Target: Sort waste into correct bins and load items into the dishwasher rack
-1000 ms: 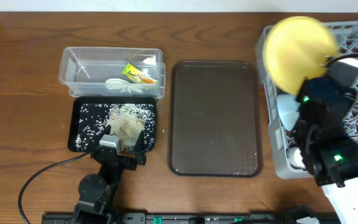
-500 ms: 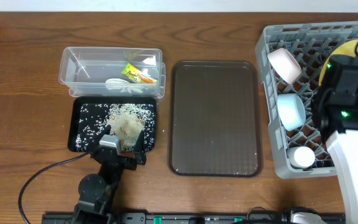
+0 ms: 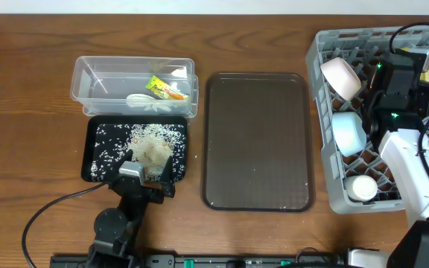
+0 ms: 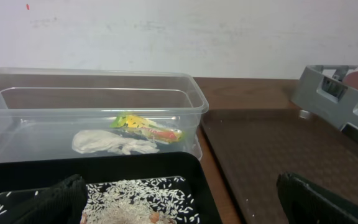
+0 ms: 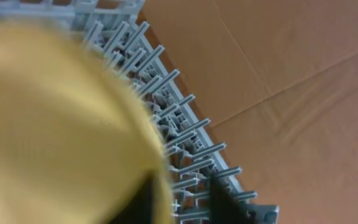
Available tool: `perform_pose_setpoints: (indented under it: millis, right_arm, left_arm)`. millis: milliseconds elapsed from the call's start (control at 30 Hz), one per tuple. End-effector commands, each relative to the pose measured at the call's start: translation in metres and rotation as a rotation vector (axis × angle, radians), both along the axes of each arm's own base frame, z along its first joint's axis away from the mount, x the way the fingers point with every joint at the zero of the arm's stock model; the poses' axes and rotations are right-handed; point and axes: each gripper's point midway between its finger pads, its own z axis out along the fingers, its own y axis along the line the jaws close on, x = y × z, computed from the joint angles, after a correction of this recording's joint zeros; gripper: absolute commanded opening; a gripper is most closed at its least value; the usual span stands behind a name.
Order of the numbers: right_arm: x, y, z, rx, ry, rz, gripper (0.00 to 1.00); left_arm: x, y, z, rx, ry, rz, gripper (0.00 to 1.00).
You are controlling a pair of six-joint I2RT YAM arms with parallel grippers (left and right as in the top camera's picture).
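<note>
Overhead, take the brown serving tray (image 3: 255, 141) on the bench (image 3: 28, 112) as your mark. Left of it, at its far end, the clear tub (image 3: 88, 93) holds the snack wrapper (image 3: 164, 88) and the white scrap (image 3: 144, 100). Left of it at the near end, the black tray (image 3: 95, 160) carries the rice crumbs (image 3: 151, 141). Your left pincer (image 3: 146, 173) sits at that tray's near edge. Right of the serving tray stands the dishwasher rack (image 3: 322, 45). The white bowl (image 3: 339, 74) and light blue bowl (image 3: 347, 132) lie along its side nearest the serving tray, and your right arm (image 3: 401, 82) reaches over it.

On your left wrist, the left pincer (image 4: 179, 186) is spread wide with nothing between its fingers (image 4: 42, 202). Wrapper and scrap lie in the tub ahead.

On your right wrist, the yellow-green plate (image 5: 55, 124) fills the left side, blurred, over the rack's lattice. The right pincer (image 5: 188, 193) shows two dark tips close together beside the plate's edge. You cannot tell whether they grip it.
</note>
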Motion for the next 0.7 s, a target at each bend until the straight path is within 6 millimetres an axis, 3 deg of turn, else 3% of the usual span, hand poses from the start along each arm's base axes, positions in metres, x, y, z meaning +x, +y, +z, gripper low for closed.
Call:
perform_pose_setpoints:
  millis: [0, 133, 233, 367, 500, 533, 567, 667]
  right_arm:
    - [-0.003, 0.0, 0.002, -0.016, 0.028, 0.003, 0.66]
    - [-0.007, 0.019, 0.016, 0.036, -0.061, 0.023, 0.77]
    - [-0.008, 0.051, 0.028, 0.128, -0.106, 0.148, 0.77]
    - [-0.024, 0.114, 0.043, 0.35, -0.17, 0.369, 0.77]
    - [-0.057, 0.186, 0.056, 0.665, -0.207, 0.617, 0.78]
    - [-0.068, 0.205, 0.06, 0.751, -0.205, 0.69, 0.82]
    - [-0.078, 0.223, 0.065, 0.826, -0.198, 0.763, 0.96]
    - [-0.108, 0.26, 0.077, 0.984, -0.164, 0.944, 0.99]
  left_arm:
    - [0.0, 0.003, -0.016, 0.022, 0.047, 0.015, 0.99]
    - [0.0, 0.003, -0.016, 0.022, 0.047, 0.015, 1.0]
    - [0.0, 0.003, -0.016, 0.022, 0.047, 0.015, 0.99]
    - [0.0, 0.003, -0.016, 0.022, 0.047, 0.015, 0.99]
    - [0.0, 0.003, -0.016, 0.022, 0.047, 0.015, 1.0]
    - [0.0, 0.003, -0.016, 0.022, 0.047, 0.015, 0.99]
    - [0.0, 0.003, -0.016, 0.022, 0.047, 0.015, 0.99]
    - [0.0, 0.003, -0.016, 0.022, 0.047, 0.015, 0.99]
